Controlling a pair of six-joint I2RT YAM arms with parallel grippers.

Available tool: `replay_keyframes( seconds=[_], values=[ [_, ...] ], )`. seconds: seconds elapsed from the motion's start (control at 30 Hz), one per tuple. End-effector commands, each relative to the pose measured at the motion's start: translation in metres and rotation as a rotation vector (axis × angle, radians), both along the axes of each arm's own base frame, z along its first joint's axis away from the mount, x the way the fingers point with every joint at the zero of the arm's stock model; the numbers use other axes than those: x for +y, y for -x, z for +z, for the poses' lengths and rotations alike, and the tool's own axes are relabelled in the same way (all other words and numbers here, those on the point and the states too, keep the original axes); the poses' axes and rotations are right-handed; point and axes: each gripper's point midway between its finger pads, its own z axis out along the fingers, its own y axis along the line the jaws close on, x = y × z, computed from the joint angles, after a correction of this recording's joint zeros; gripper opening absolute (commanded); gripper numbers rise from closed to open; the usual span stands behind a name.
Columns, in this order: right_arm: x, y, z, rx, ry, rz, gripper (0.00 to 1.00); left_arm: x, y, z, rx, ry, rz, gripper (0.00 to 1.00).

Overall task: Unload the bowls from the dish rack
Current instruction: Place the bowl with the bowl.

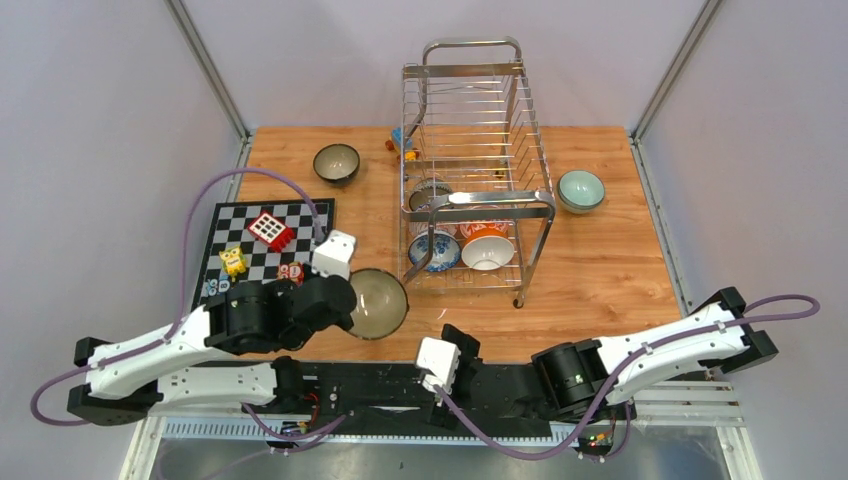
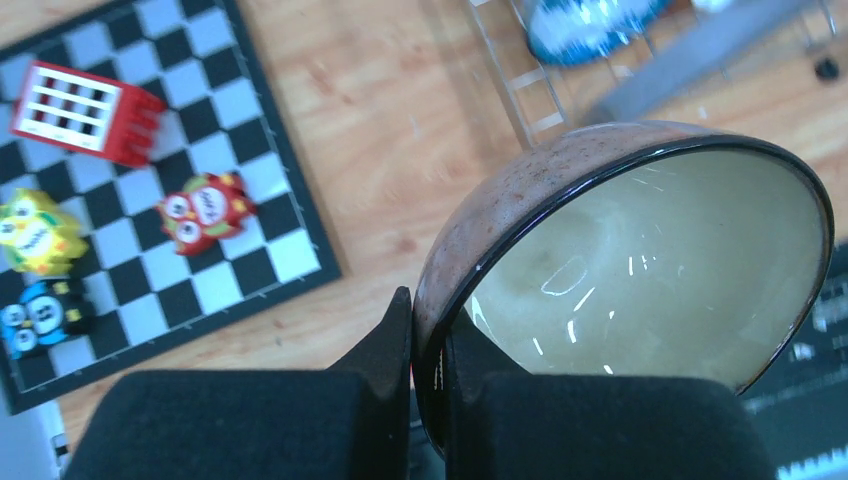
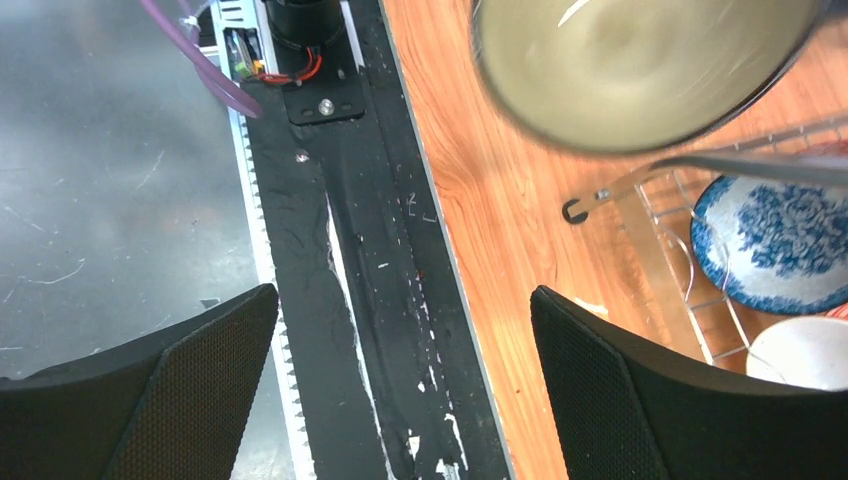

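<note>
Closest in, the left gripper [image 2: 428, 312] pinches the rim of a speckled brown bowl [image 2: 640, 270], one finger [image 2: 385, 345] outside the wall and the other inside; the bowl is tilted, its glossy olive inside facing the arm bases. From above it sits at about 7 o'clock from the dish rack [image 1: 478, 150], just off the rack's near corner, beside the chequered board [image 1: 262, 250] with its toy blocks [image 1: 270, 230]. The right gripper [image 3: 400, 300] is spread wide and holds nothing, over the table's [image 1: 600, 270] near edge at 6 o'clock. A blue-white bowl [image 1: 435, 250] and an orange-white bowl [image 1: 488, 245] sit in the rack's near end. On the table, a dark bowl [image 1: 336, 163] rests at 10 o'clock from the rack and a mint green bowl [image 1: 581, 190] at 3 o'clock
</note>
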Motion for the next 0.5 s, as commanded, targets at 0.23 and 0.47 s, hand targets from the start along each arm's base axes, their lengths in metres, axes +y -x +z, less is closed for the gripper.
replay_keyframes(
  seconds=[0.23,0.47],
  values=[
    [-0.015,-0.017,-0.051,0.053,0.018,-0.146,0.99,0.053,-0.091,0.075,-0.216,0.001,0.338,0.00],
    [-0.034,-0.044,-0.087,0.005,0.024,-0.315,0.96,0.073,-0.172,0.062,-0.142,0.197,0.535,0.00]
  ],
)
